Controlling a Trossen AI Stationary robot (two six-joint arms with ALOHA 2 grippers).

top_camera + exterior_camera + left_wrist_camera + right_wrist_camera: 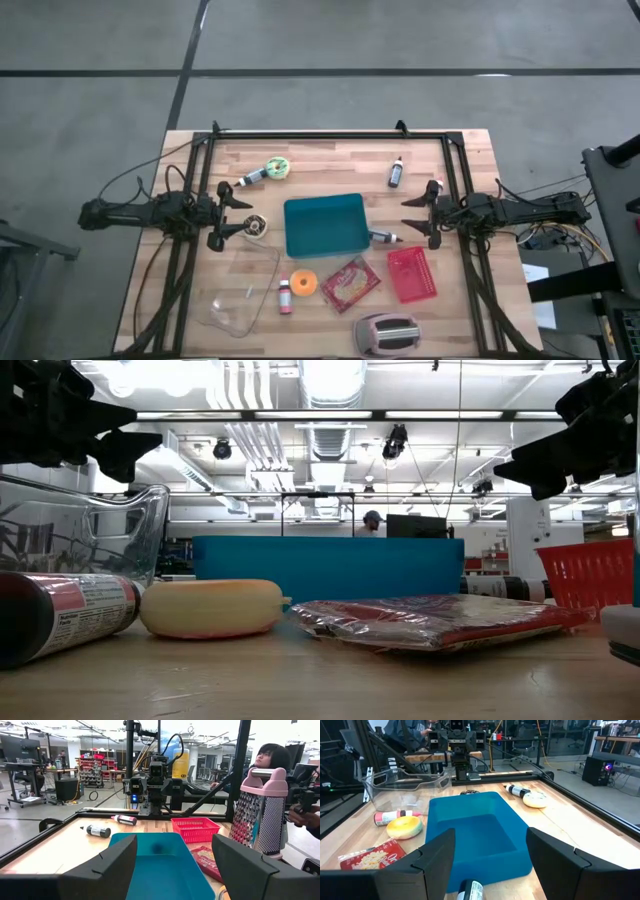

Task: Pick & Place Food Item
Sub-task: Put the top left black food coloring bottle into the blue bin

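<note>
- The yellow donut [304, 283] sits on the surface just in front of the blue bin [325, 225], beside the red food bag [349, 283].
- Left end effector [243, 212] and right end effector [409, 219] wait beside the bin, fingers spread, holding nothing.
- Come straight down over the food and squeeze gently.
- The small writing on the bottle [60, 615] is too tiny to read.

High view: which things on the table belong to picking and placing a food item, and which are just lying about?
Likely for the job: yellow round food item, red snack packet, teal bin.

Lying about: red basket, pink grater, glass container, pink bottle, dark bottle, donut with dark icing.
</note>
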